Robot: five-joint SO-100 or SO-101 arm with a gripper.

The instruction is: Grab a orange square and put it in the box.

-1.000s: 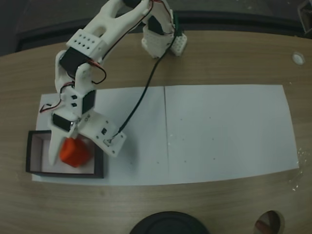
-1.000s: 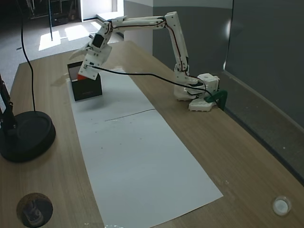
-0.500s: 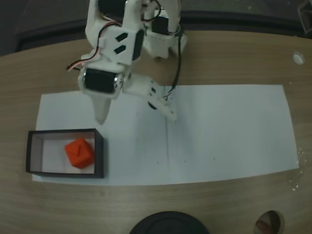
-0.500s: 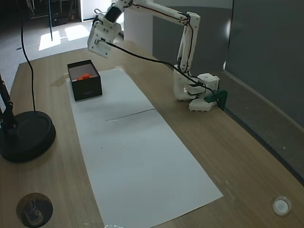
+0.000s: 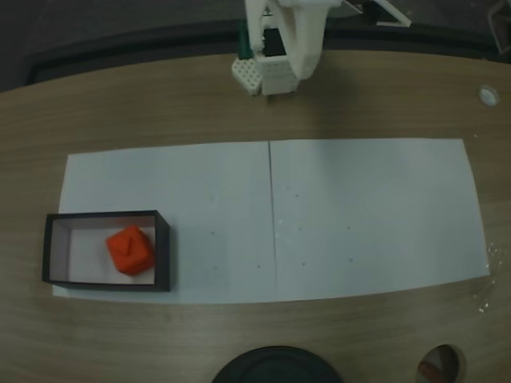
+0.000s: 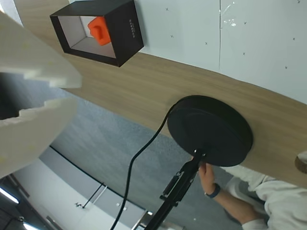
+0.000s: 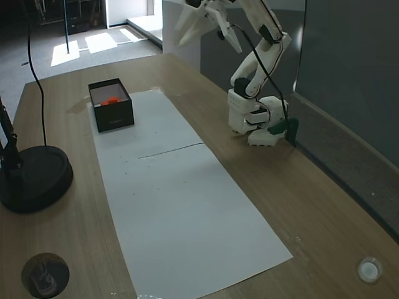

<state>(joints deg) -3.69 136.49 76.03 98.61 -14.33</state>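
The orange square (image 5: 130,250) lies inside the box (image 5: 164,249), right of centre on the pale floor and clear of the black walls, at the lower left of a fixed view; in the other fixed view the box (image 7: 115,117) stands at the upper left with the orange square (image 7: 111,100) showing just over its rim. The box rests on the left end of the white paper sheet (image 5: 359,215) spread over the wooden table (image 5: 239,104). The gripper (image 7: 209,25) is raised high above the arm's base (image 7: 252,118) at the top centre of that view, its two white fingers spread apart and holding nothing. In the wrist view a white finger (image 6: 29,62) fills the left edge, while the box (image 6: 122,33) and the orange square (image 6: 98,30) sit small at the upper left, well apart from it. The telling relation is that the block lies far from the gripper, down and across the table toward the box end, already within the walls. By that the placing looks done, and no further reach toward the block seems called for. A black round lamp base (image 6: 211,129) and a person's hand (image 6: 207,177) appear at the lower right of the wrist view.
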